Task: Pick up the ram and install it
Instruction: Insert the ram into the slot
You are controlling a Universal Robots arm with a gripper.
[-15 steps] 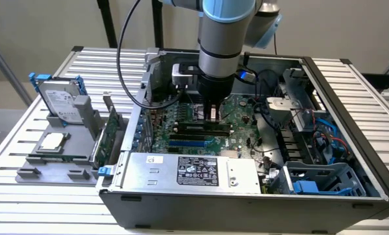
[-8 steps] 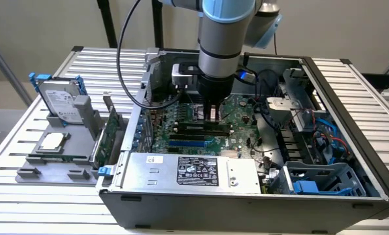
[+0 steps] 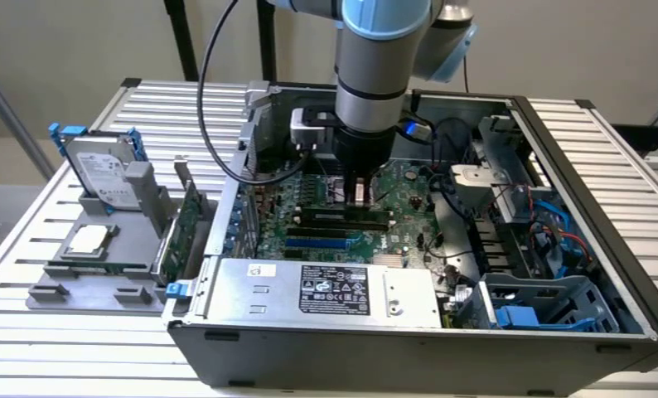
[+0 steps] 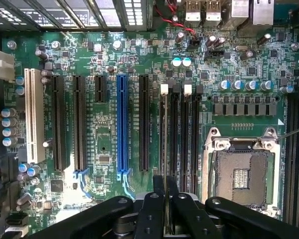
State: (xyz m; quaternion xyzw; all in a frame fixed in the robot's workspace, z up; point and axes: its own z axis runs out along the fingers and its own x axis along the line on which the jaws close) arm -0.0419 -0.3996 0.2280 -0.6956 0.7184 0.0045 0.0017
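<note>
The gripper is clenched on the ram, held edge-on over the motherboard's black memory slots. A clean seat probably needs the stick square to one slot, pressed evenly.

The tabletop is showing ribbed, pale brushed metal; the computer case is looking like dark matt painted sheet metal; the motherboard is gleaming as glossy green laminate, its slots being smooth black, blue and white plastic; the end effector is appearing as matt black metal or plastic; the hard drive is shining with a silver metal face, edged by blue plastic rails.
</note>
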